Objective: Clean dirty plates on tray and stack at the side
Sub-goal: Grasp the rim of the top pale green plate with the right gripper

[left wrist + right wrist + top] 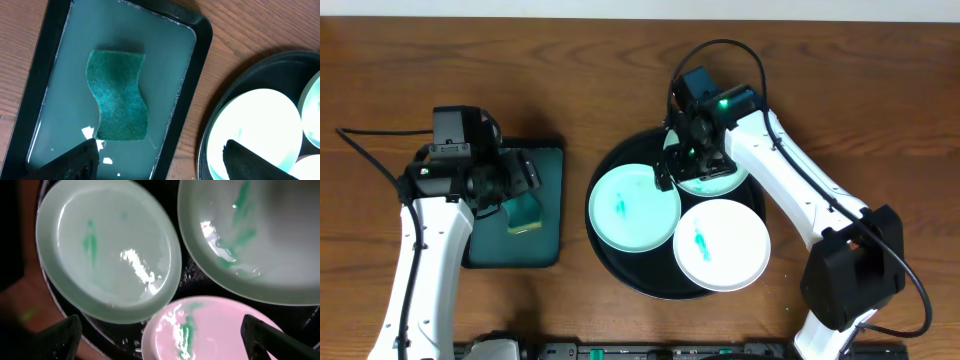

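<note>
the left gripper (165, 162), jaws spread and empty, hangs well above the wavy green sponge (119, 95), which lies in cloudy water in the rectangular dark green tray (200, 60). i'd drop straight down and pinch its narrow waist. the right gripper (685, 165), also released, hovers over the rear pale mint-green plate (718, 183). beside it in the round glossy black tray (610, 262) lie a second mint plate (635, 205) and a pale pink plate (722, 245), all teal-smeared.

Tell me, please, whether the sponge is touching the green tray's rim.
Apart: the left wrist view shows water between the sponge and the green tray's rim all round.
</note>
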Tool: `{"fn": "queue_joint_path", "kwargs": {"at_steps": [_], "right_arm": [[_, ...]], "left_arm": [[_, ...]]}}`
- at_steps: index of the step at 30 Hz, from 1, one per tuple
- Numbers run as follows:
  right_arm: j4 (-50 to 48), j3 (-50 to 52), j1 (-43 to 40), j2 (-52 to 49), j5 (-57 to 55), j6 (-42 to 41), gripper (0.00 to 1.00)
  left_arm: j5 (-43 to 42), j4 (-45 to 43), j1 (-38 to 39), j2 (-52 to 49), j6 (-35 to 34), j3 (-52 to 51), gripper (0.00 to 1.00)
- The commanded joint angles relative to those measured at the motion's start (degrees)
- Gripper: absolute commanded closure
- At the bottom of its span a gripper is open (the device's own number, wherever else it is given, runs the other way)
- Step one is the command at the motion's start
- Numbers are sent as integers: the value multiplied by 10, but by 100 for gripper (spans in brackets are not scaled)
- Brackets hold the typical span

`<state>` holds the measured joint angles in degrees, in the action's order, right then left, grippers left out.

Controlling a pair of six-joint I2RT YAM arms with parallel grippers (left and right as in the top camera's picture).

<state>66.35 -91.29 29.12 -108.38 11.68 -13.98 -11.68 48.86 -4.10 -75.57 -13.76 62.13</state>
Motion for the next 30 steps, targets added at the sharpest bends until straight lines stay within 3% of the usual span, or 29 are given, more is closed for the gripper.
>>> {"fn": "queue_joint_path", "kwargs": {"at_steps": [1,4,7,19,27,30], "right_arm": [[-24,33,21,-7,-24,-82,1],[-64,71,26,-7,-21,-122,18],[-117,112,27,-7,0,-123,21],[-253,203,25,-7,-1,-124,57],[-319,251,24,-7,-14,-148,58],[-331,259,24,-7,-14,-148,72]], "left_arm": [[1,0,-3,3,-5,11,20],[1,1,-3,3,-5,11,20],[1,5,-3,3,-5,11,20],[1,6,-3,3,-5,11,20],[2,6,-3,3,-5,11,20],[1,6,-3,3,-5,11,20]]}}
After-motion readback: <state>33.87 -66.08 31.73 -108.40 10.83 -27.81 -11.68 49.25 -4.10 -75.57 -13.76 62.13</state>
